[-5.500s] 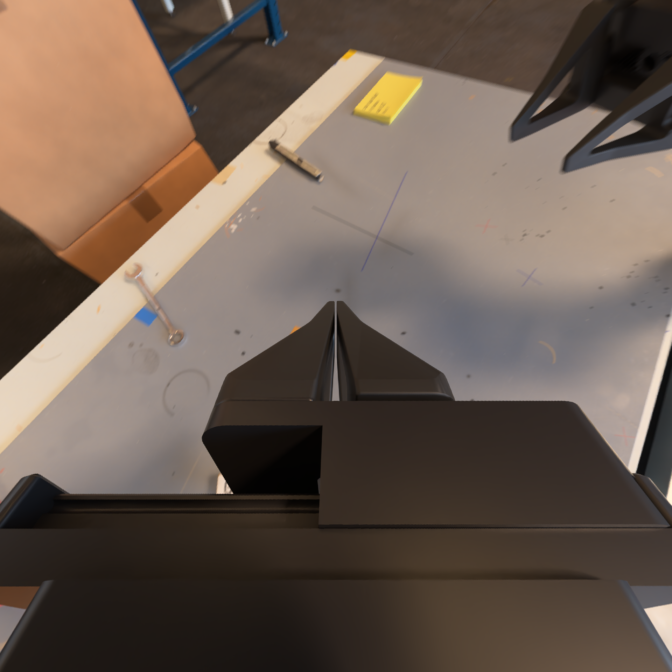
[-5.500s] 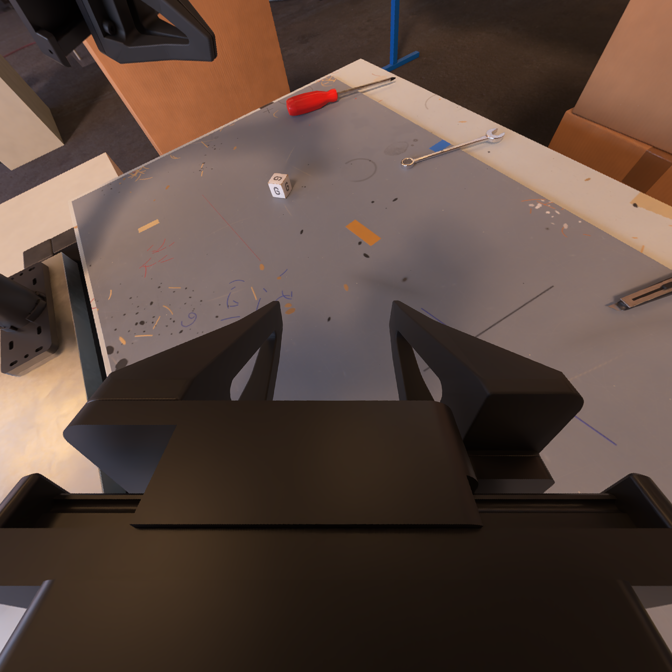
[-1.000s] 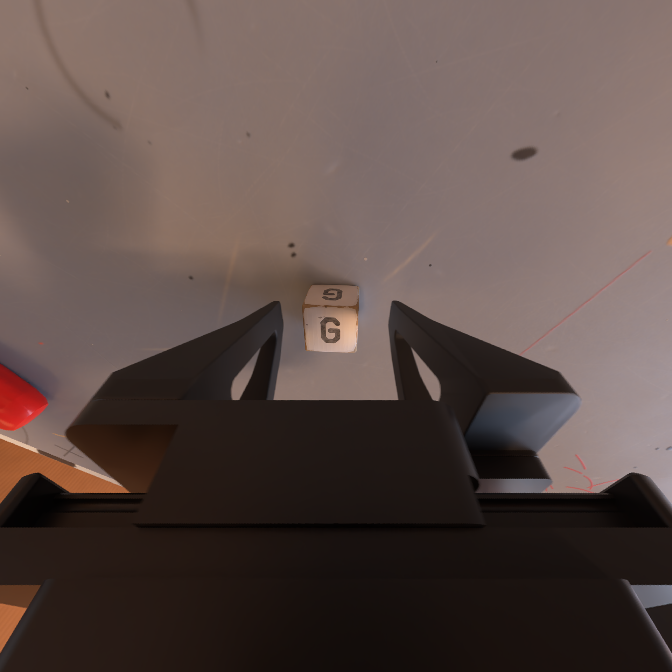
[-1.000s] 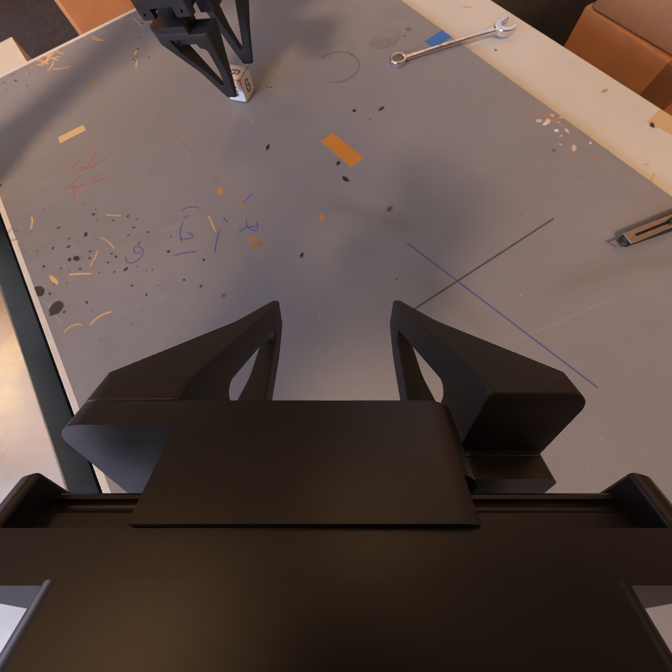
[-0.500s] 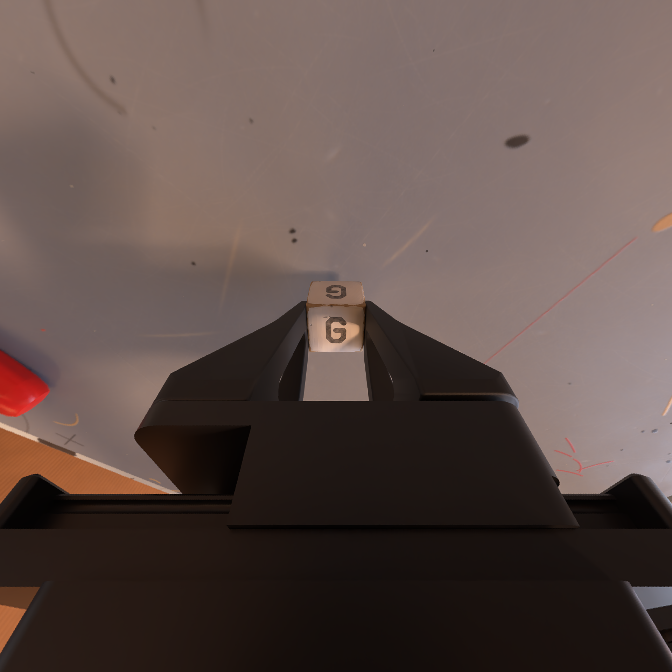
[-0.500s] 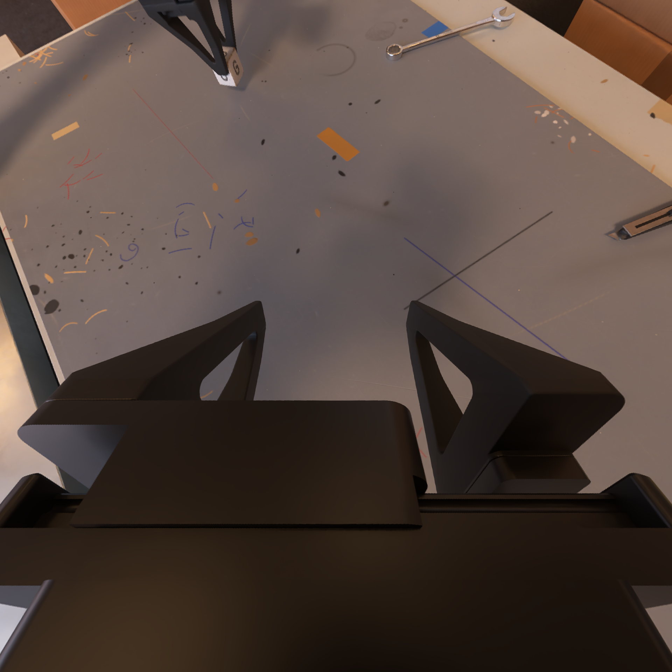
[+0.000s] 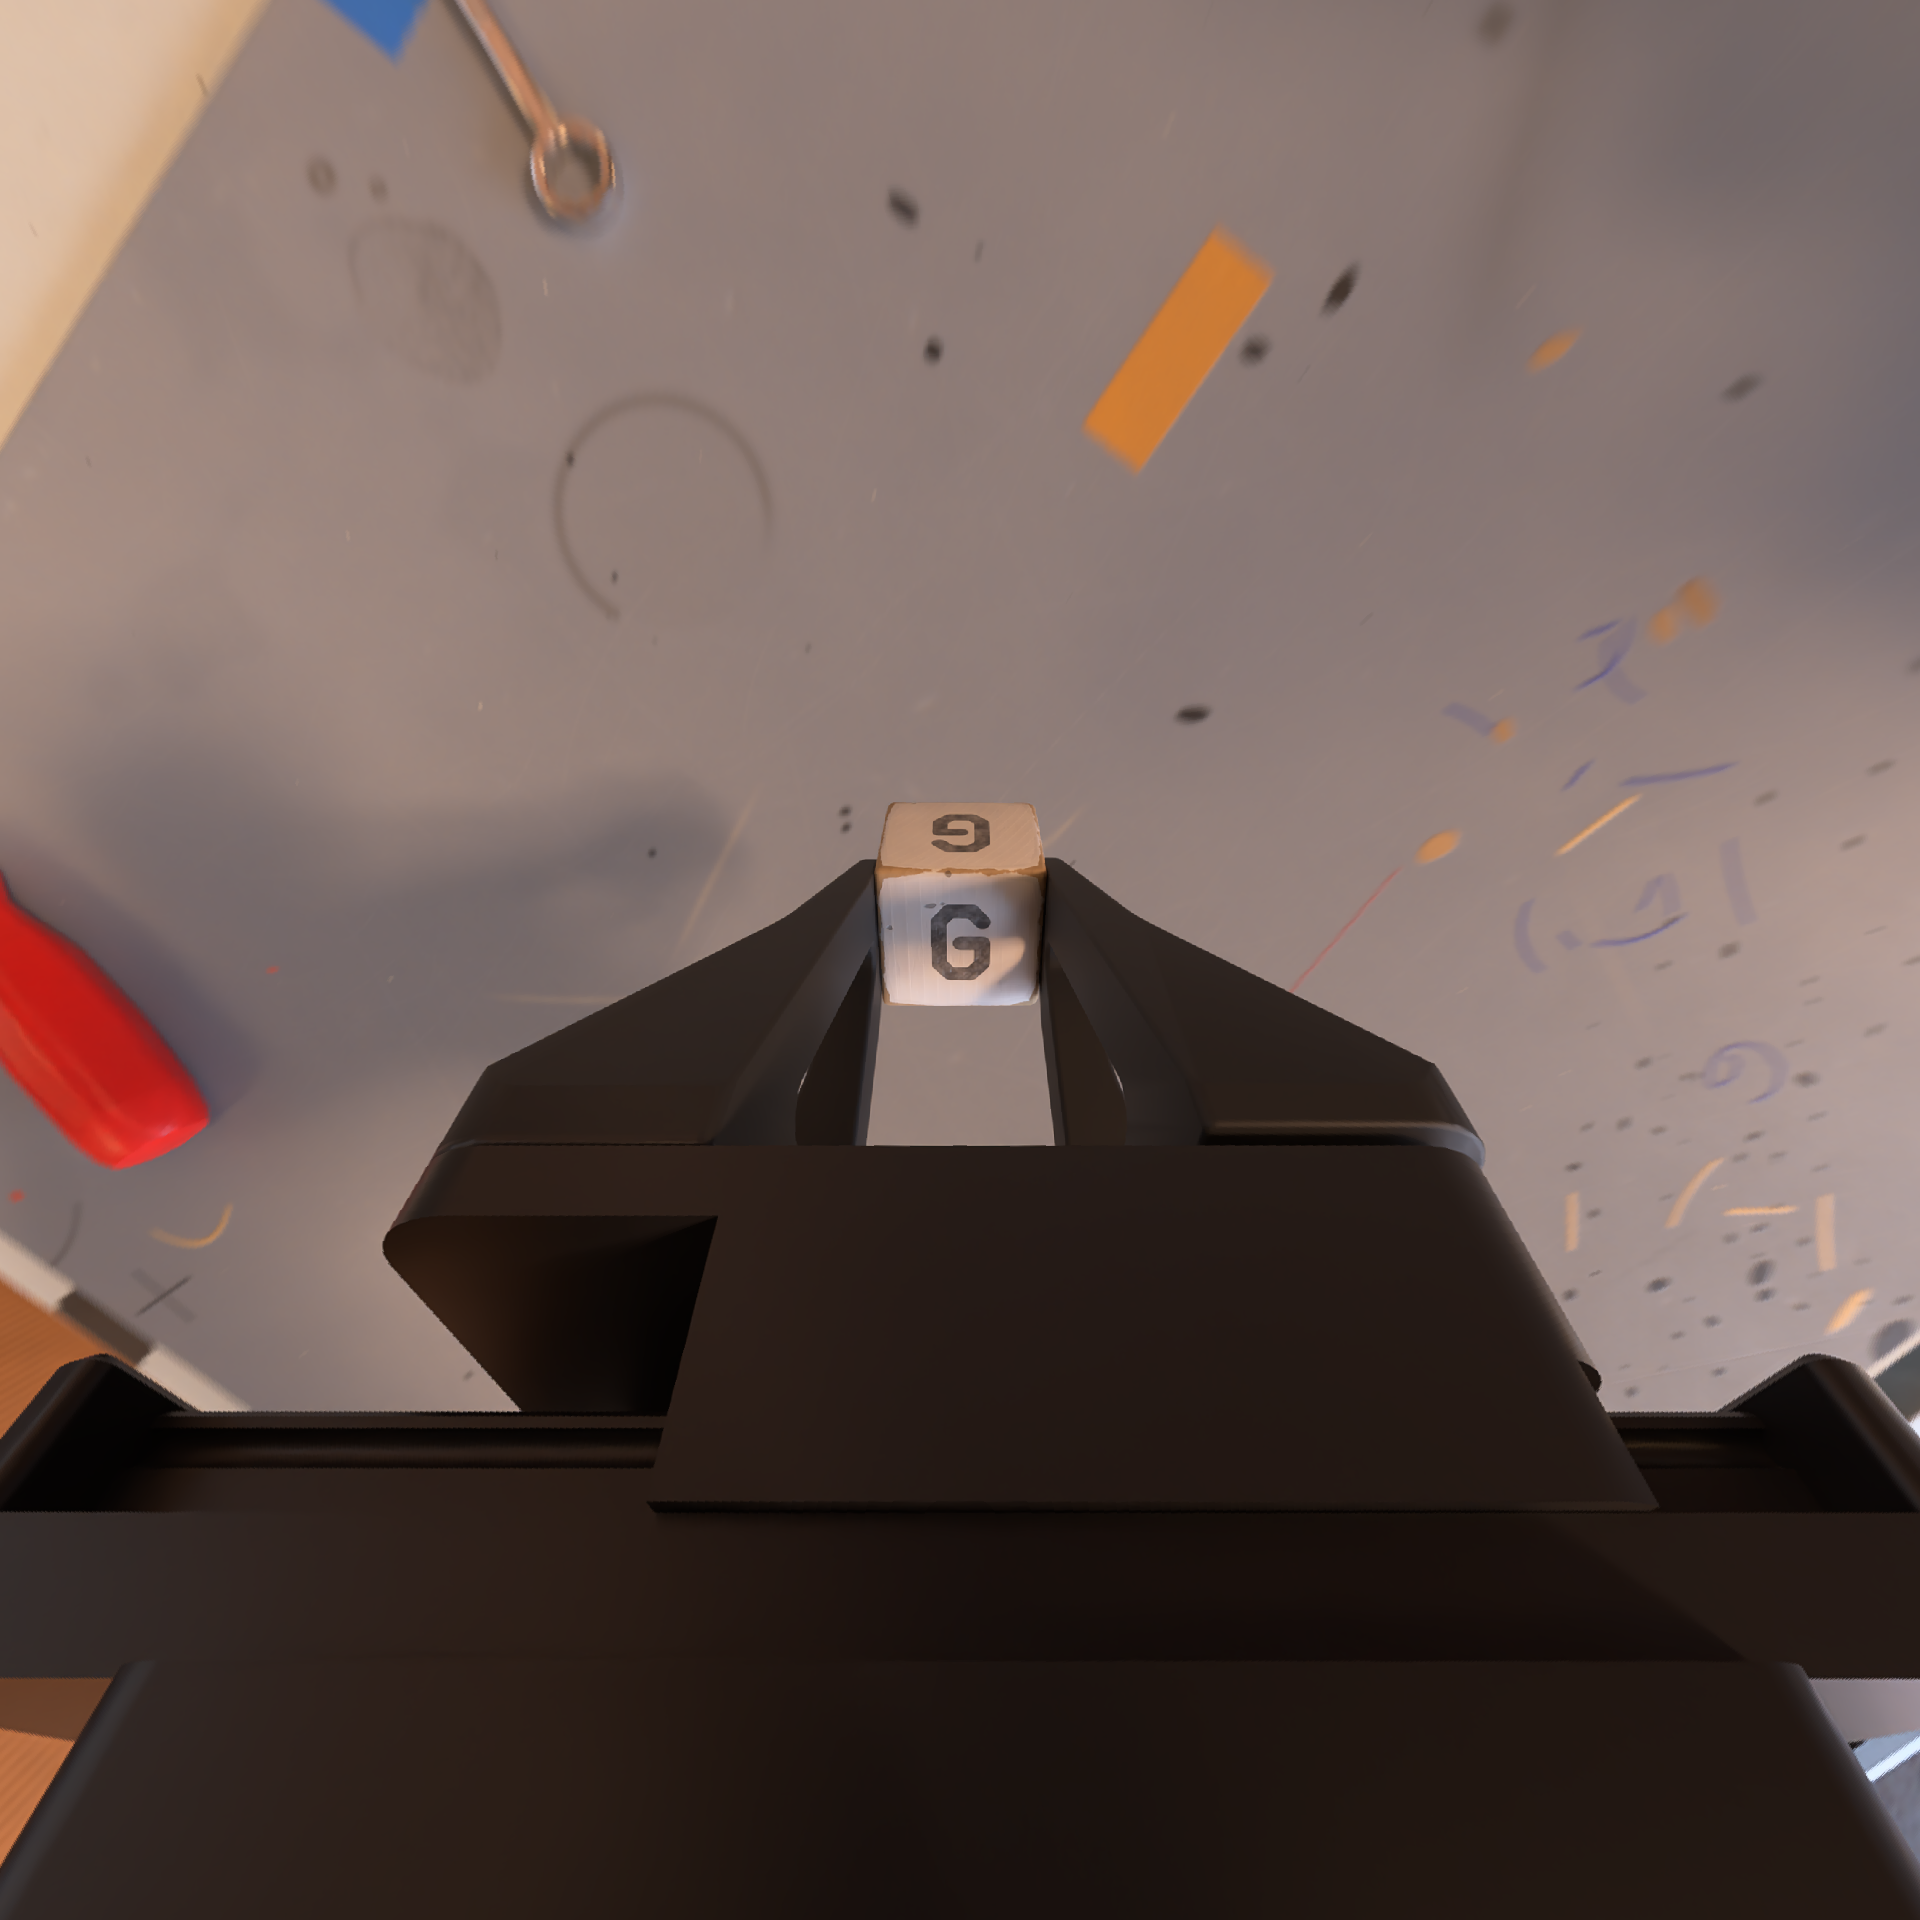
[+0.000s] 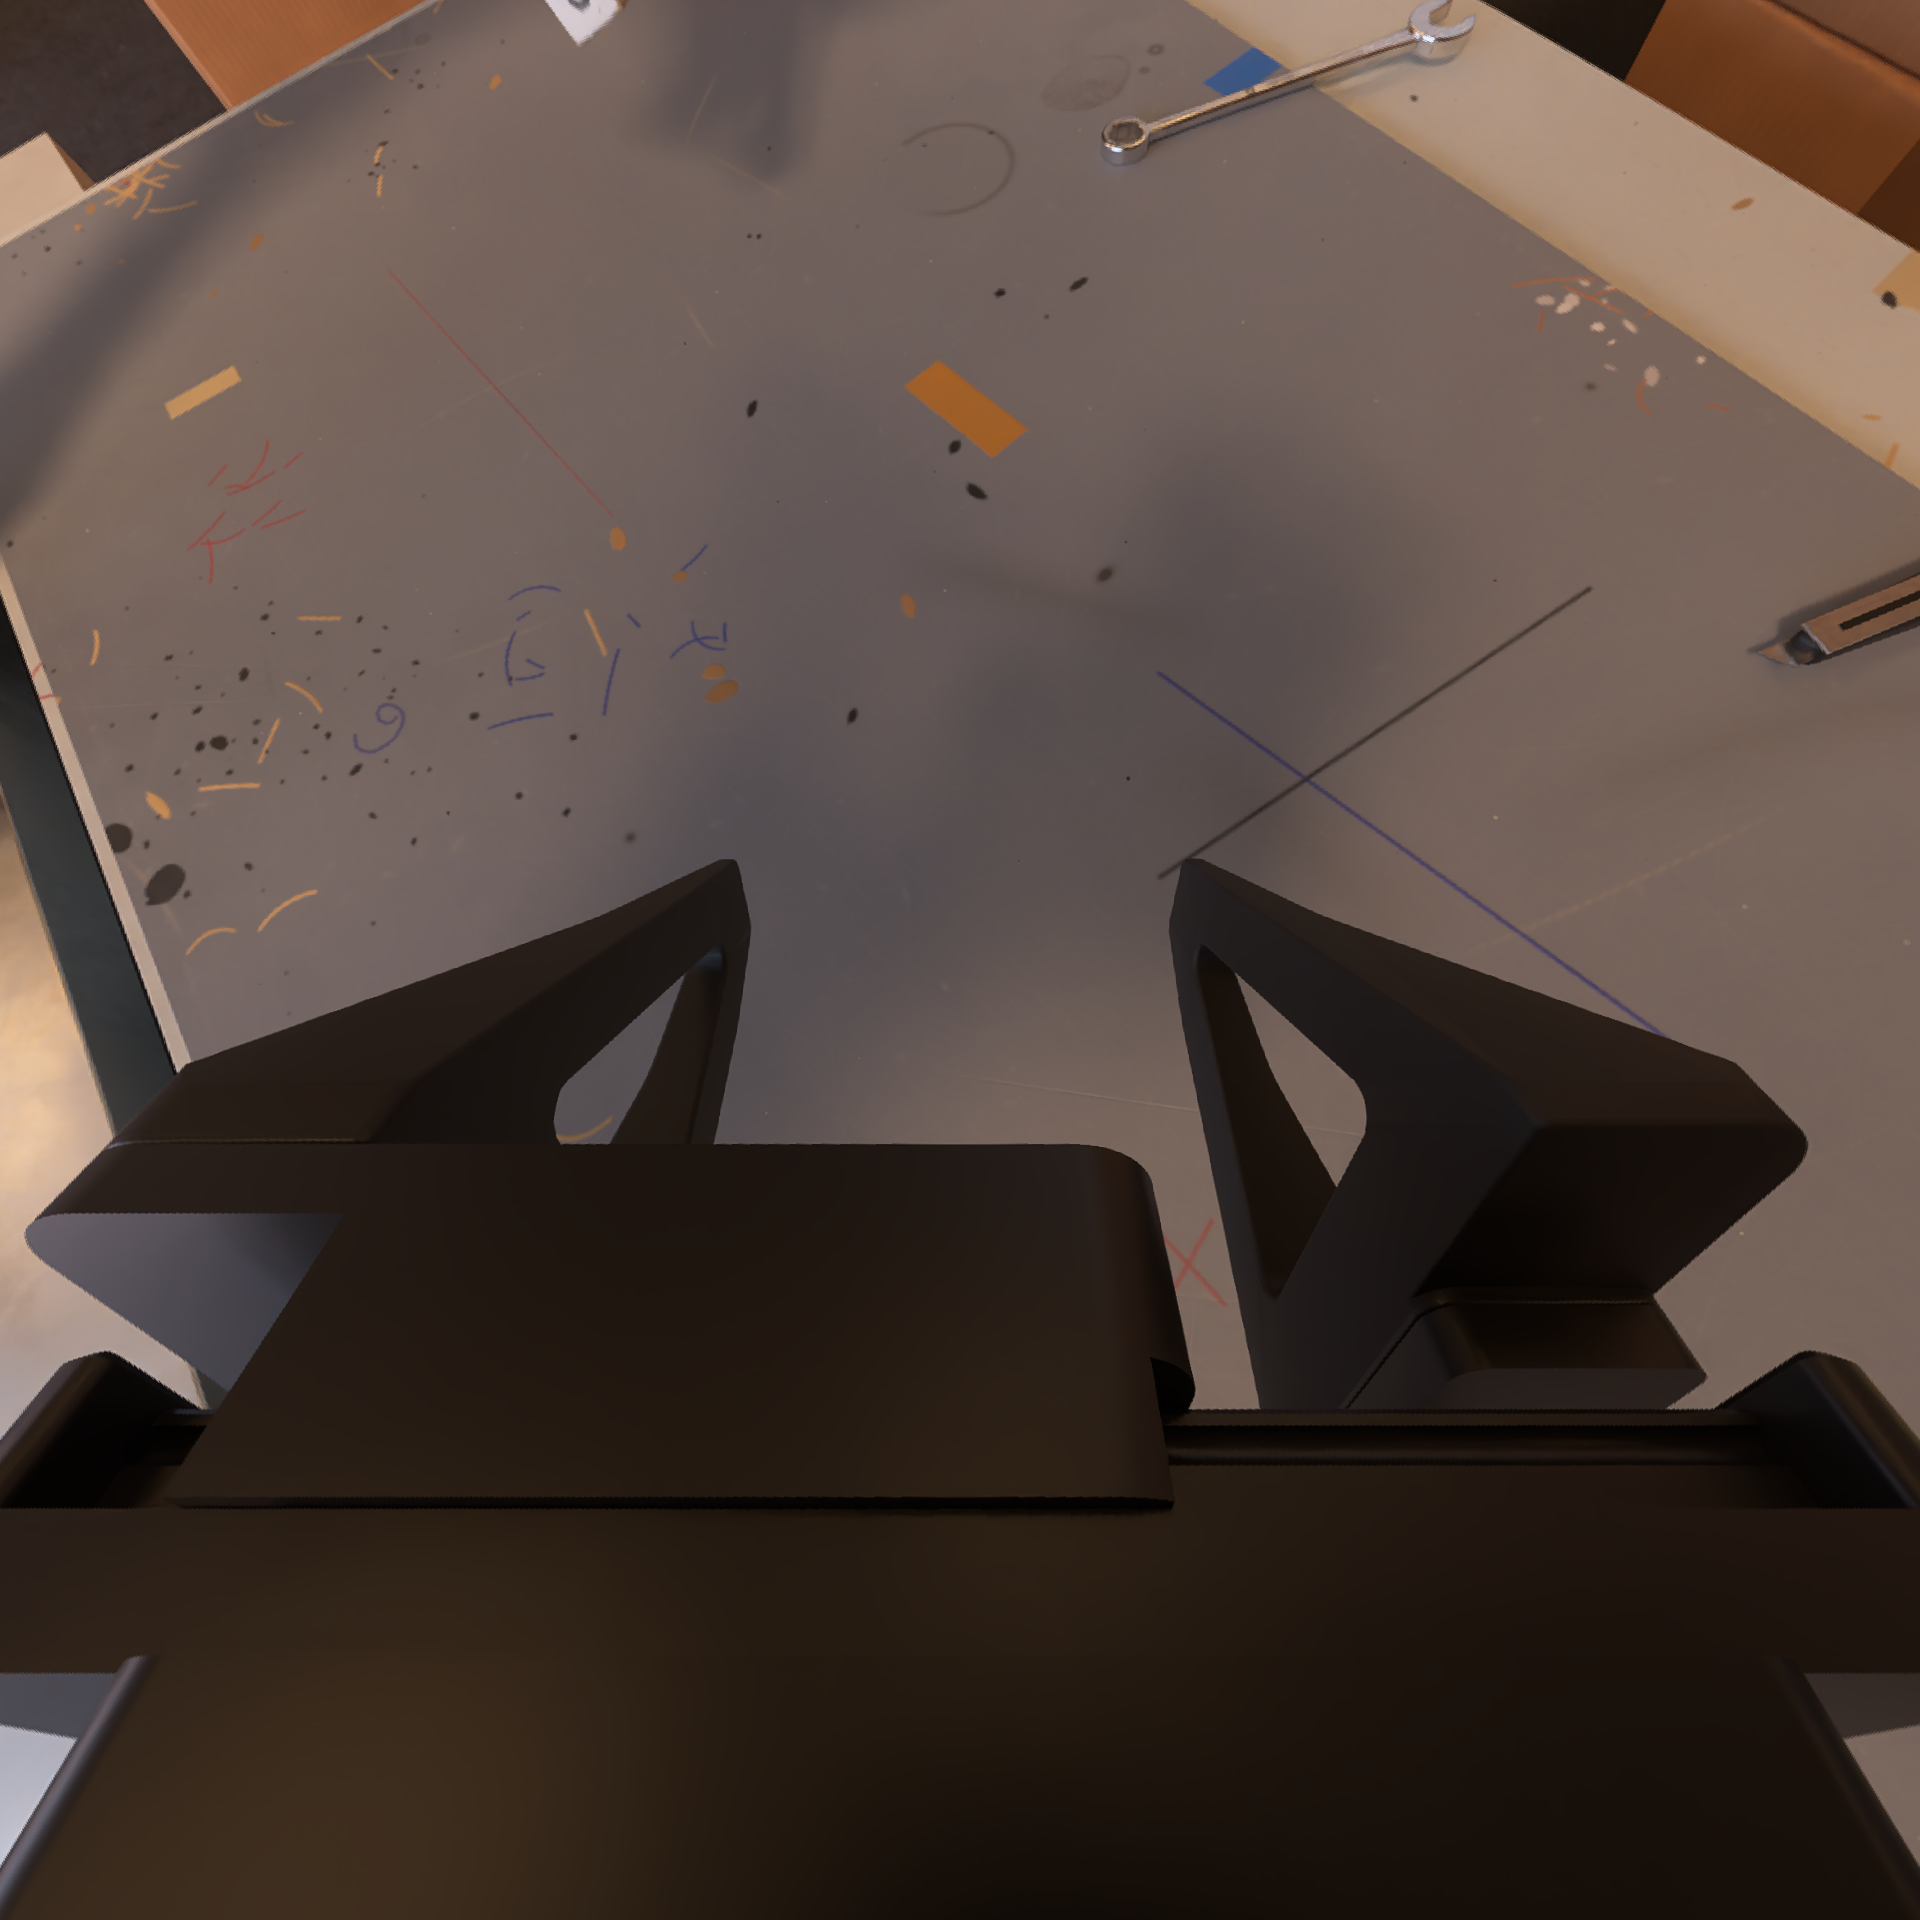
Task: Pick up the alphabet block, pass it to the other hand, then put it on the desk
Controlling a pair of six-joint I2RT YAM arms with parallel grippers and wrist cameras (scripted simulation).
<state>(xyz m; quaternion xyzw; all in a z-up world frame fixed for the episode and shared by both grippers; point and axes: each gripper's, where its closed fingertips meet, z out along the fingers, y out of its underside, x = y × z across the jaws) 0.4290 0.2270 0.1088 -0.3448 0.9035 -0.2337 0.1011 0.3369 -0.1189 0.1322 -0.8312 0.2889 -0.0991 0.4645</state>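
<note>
Block clamped in the left gripper, right gripper waiting wide open.

Left wrist view: the left gripper [image 7: 961,914] has its fingers closed flat against two opposite sides of the alphabet block [image 7: 959,902], which hangs above the desk [image 7: 1039,582]; a red screwdriver handle [image 7: 88,1049] lies at 9 o'clock, a wrench [image 7: 540,135] at 11. The block looks small, rigid and light, probably smooth-faced; its two free faces seem the best hold for the handover. Right wrist view: the right gripper [image 8: 956,883] is spread wide and empty, with the block's corner [image 8: 587,16] at 12 o'clock, well apart.
</note>
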